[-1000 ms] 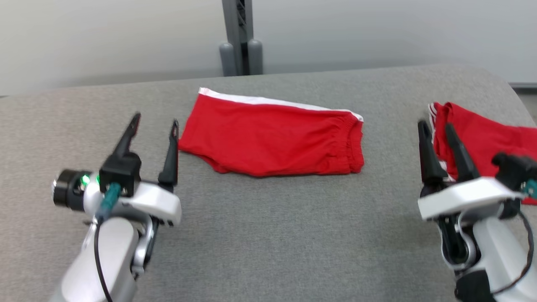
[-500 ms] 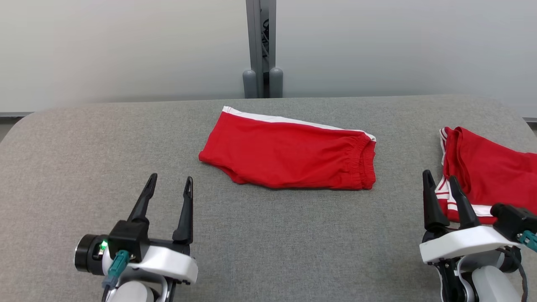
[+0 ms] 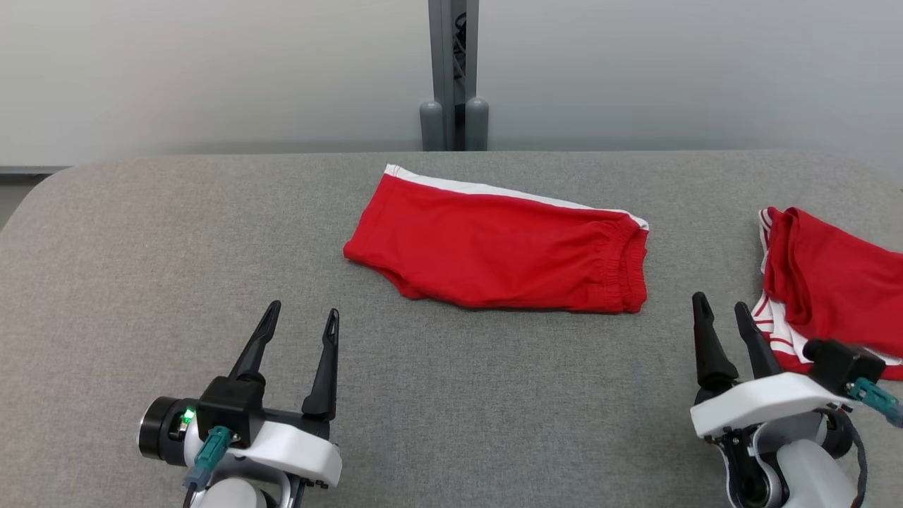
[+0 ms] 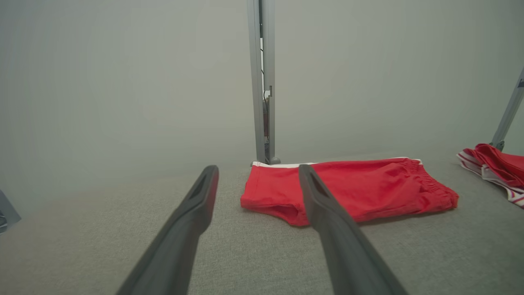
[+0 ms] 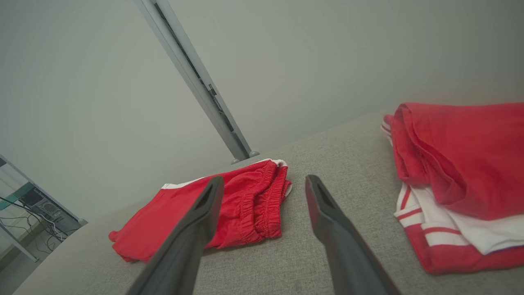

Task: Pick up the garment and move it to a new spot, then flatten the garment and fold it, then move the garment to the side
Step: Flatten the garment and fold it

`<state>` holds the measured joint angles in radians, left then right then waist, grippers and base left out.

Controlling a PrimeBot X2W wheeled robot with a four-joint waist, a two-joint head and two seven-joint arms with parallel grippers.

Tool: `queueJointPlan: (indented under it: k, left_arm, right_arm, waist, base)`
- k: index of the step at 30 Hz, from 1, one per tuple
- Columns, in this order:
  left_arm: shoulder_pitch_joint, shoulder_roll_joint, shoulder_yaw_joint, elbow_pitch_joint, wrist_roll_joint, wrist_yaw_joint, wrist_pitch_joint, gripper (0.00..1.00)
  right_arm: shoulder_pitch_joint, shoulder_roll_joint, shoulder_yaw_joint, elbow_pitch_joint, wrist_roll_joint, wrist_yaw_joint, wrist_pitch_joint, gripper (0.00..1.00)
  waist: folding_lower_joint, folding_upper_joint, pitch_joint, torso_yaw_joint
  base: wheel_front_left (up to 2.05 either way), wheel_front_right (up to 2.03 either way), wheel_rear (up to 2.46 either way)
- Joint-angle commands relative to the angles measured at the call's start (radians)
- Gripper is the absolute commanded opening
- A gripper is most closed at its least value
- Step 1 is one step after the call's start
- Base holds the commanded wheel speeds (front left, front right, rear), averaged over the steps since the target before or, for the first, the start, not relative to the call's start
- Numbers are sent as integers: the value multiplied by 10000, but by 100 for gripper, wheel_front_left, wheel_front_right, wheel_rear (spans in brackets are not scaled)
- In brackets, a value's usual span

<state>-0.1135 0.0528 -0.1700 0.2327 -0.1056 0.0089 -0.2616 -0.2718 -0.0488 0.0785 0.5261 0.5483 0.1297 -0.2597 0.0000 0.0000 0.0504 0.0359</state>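
Garment (image 3: 494, 247), red, is laid folded on the tabletop (image 3: 176, 233); left gripper (image 3: 303, 309) and right gripper (image 3: 719, 301) are held wide open, empty, short of the garment.

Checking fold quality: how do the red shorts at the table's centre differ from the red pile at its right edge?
The shorts lie flat, neatly folded; the pile is bunched, a red piece over a white-striped one. The shorts sit clear of the right gripper; the pile lies close beside it. Both are red with white trim and rest unheld on the grey table.
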Motion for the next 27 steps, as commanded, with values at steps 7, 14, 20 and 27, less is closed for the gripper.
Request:
queueJointPlan:
  k: [7,14,20,27]
  left_arm:
    - [-464,8,-194,206,59,-127,-36,100]
    - [-729,1,-574,351,-88,31,-36,100]
    - [-983,-4,-604,421,-56,574,-36,100]
    - [-1163,0,-728,383,-114,655,-36,100]
  right_arm:
    - [-1613,-59,-432,2030,1627,20,1431,100]
    - [-3036,-63,-628,3729,2676,21,2024,100]
    - [-3809,-31,-351,4643,4123,23,2364,100]
    - [-4125,102,-44,5164,5472,37,2467,100]
  waist:
    - [0,0,776,533]
    - [0,0,1329,1006]
    - [0,0,1670,1258]
    - [0,0,1913,1451]
  base:
    - [0,0,0]
    - [0,0,0]
    - [0,0,0]
    - [0,0,0]
